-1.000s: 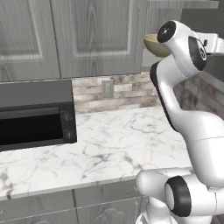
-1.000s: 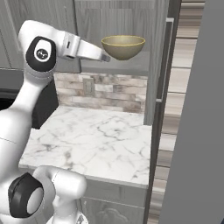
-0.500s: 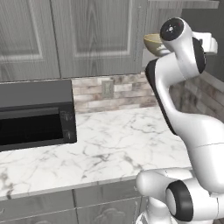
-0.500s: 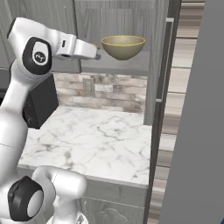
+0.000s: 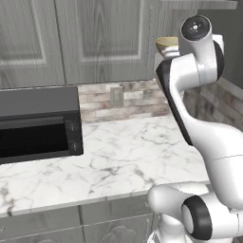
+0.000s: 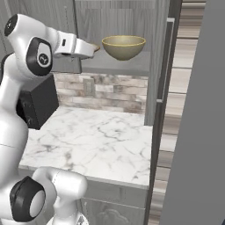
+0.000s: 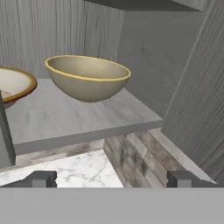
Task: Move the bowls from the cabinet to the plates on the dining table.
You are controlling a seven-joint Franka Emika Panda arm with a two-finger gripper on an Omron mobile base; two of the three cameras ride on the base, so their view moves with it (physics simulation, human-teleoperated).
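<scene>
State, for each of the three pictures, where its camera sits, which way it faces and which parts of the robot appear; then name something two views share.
Left base view: behind the arm, left; faces the marble counter and microwave; white arm at right.
Right base view: behind, right; faces the open cabinet; arm at left.
Hand view: on the hand, facing the shelf; end effector open, fingertips low.
Shared: the nearer bowl on the shelf.

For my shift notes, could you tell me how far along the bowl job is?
Done: the cabinet is open. In hand: the open gripper faces the shelf, empty. Left: both bowls sit there, neither gripped or carried to a plate yet.
</scene>
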